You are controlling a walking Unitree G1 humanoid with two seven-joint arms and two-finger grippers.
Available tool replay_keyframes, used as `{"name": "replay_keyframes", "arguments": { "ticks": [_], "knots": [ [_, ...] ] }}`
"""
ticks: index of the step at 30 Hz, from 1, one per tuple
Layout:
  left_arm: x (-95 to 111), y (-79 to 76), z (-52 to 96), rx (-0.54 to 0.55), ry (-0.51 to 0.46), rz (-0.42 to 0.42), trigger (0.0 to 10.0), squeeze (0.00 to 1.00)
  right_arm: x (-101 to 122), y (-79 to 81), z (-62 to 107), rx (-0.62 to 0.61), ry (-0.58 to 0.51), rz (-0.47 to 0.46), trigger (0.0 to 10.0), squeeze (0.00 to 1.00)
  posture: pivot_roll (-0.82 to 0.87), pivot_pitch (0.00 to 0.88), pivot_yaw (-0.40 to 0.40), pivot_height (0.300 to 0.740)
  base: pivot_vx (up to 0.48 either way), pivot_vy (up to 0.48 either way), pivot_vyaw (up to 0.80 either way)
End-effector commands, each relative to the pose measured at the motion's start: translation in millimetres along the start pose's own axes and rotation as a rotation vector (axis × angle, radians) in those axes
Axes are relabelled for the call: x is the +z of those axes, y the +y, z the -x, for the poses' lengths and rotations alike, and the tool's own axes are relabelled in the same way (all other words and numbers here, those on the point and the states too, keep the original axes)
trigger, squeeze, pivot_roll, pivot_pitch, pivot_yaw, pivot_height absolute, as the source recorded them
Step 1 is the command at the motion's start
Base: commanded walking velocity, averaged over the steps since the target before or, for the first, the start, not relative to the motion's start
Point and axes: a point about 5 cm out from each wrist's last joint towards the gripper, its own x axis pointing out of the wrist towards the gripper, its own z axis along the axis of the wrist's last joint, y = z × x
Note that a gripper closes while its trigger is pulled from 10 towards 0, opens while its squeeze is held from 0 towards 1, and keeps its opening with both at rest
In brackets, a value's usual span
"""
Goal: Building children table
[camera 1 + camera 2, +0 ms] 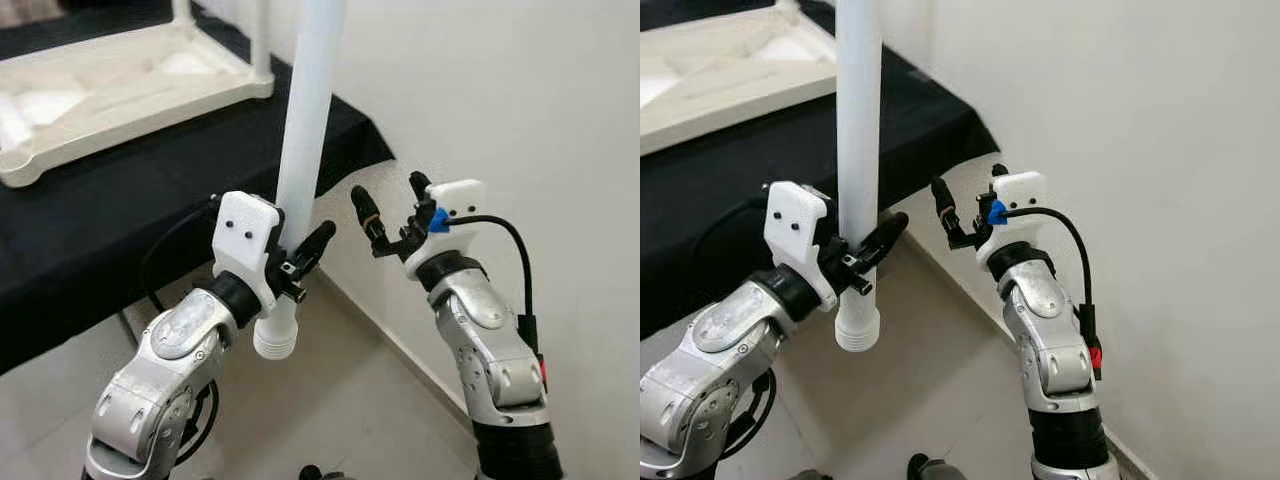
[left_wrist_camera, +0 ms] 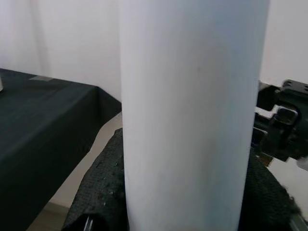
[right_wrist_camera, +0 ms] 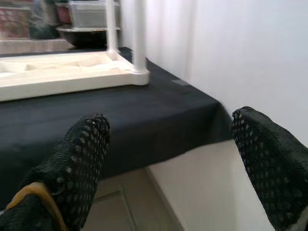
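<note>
Now the white table leg stands nearly upright, clamped between the fingers of the left gripper, its ribbed plug end hanging just below the jaws and the long shaft running up past them out of view. That grasp looks firm: in the left wrist view the tube sits squarely between the black pads. Just beside it, the right gripper hovers with its fingers spread wide and nothing between them, pointed toward the leg but apart from it.

Beyond the jaws, the upturned white tabletop lies on the black-draped table, and at least one leg is already seated in the near corner socket. So, by my reckoning, the build is partway through: this leg has yet to go in, and how many sockets remain open I cannot tell.

Room is tight on the right, where the pale wall runs close behind the open gripper; the cloth's corner edge lies just past the leg.
</note>
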Motion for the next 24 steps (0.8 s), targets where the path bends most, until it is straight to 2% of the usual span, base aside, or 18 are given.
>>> {"name": "replay_keyframes", "arguments": {
  "ticks": [1, 2, 3, 5, 8, 9, 11, 12, 13, 16, 19, 20, 21, 22, 24],
  "knots": [
    [-1, 1.3, 2.0, -0.004, -0.006, -0.003, 10.0, 0.00, -5, 0.0, 3.0, 0.002, 0.012, 0.015, 10.0, 0.00, 0.04, 0.137, -0.078, 0.740, 0.000, 0.000, -0.78],
    [-1, 16.7, 2.8, 0.011, -0.009, -0.001, 10.0, 0.00, -9, 0.9, 3.3, 0.011, 0.018, 0.022, 10.0, 0.00, 0.04, 0.106, -0.074, 0.740, 0.000, 0.000, 0.00],
    [-1, 25.7, 3.1, 0.024, -0.012, 0.005, 10.0, 0.00, -13, 1.8, 3.5, 0.025, 0.033, 0.013, 10.0, 0.00, 0.04, 0.100, -0.075, 0.740, 0.000, 0.000, 0.00],
    [0, 34.1, 3.8, 0.037, -0.016, 0.013, 10.0, 0.00, -17, 2.8, 4.0, 0.040, 0.051, 0.001, 10.0, 0.00, 0.04, 0.100, -0.075, 0.740, 0.000, 0.000, 0.00],
    [5, 46.0, 0.7, 0.029, -0.033, 0.012, 10.0, 0.00, -27, 4.2, 6.4, 0.126, 0.102, -0.092, 10.0, 0.00, 0.04, 0.079, -0.071, 0.740, 0.000, 0.000, 0.00],
    [5, 46.0, 0.7, 0.029, -0.033, 0.012, 10.0, 0.00, -27, 4.2, 6.4, 0.126, 0.102, -0.092, 10.0, 0.00, 0.04, 0.079, -0.071, 0.740, 0.000, 0.000, 0.00],
    [8, 47.0, -0.9, -0.037, -0.052, 0.062, 10.0, 0.00, -33, 1.7, 7.6, 0.165, 0.137, -0.116, 10.0, 0.00, 0.04, 0.070, -0.072, 0.740, 0.000, 0.000, 0.00],
    [8, 47.0, -0.9, -0.037, -0.052, 0.062, 10.0, 0.00, -33, 1.7, 7.6, 0.165, 0.137, -0.116, 10.0, 0.00, 0.04, 0.070, -0.072, 0.740, 0.000, 0.000, 0.00],
    [10, 47.2, -1.3, -0.105, -0.047, 0.070, 10.0, 0.00, -38, -1.6, 7.7, 0.202, 0.169, -0.144, 10.0, 0.00, 0.03, 0.066, -0.073, 0.740, 0.000, 0.000, 0.00],
    [13, 50.1, -0.6, -0.204, -0.030, 0.062, 10.0, 0.00, -49, -12.7, 7.8, 0.274, 0.254, -0.170, 10.0, 0.00, 0.04, 0.056, -0.076, 0.740, 0.000, 0.000, 0.00],
    [13, 50.7, -0.2, -0.230, -0.029, 0.066, 10.0, 0.00, -51, -14.9, 8.3, 0.299, 0.273, -0.186, 10.0, 0.00, 0.04, 0.054, -0.077, 0.740, 0.000, 0.000, 0.00],
    [10, 48.6, 2.4, -0.341, 0.007, 0.091, 10.0, 0.00, -57, -20.6, 13.4, 0.411, 0.362, -0.240, 10.0, 0.00, 0.04, 0.049, -0.074, 0.740, 0.000, 0.000, 0.00],
    [10, 48.6, 2.4, -0.341, 0.007, 0.091, 10.0, 0.00, -57, -20.6, 13.4, 0.411, 0.362, -0.240, 10.0, 0.00, 0.04, 0.049, -0.074, 0.740, 0.000, 0.000, 0.00],
    [9, 47.2, 4.6, -0.408, 0.032, 0.113, 10.0, 0.00, -59, -22.5, 16.8, 0.468, 0.397, -0.263, 10.0, 0.00, 0.04, 0.049, -0.074, 0.740, 0.000, 0.000, 0.00],
    [7, 50.0, 5.4, -0.459, 0.053, 0.152, 10.0, 0.00, -57, -23.6, 24.8, 0.595, 0.403, -0.284, 10.0, 0.00, 0.04, 0.049, -0.077, 0.740, 0.000, 0.000, 0.00]
  ]
}}
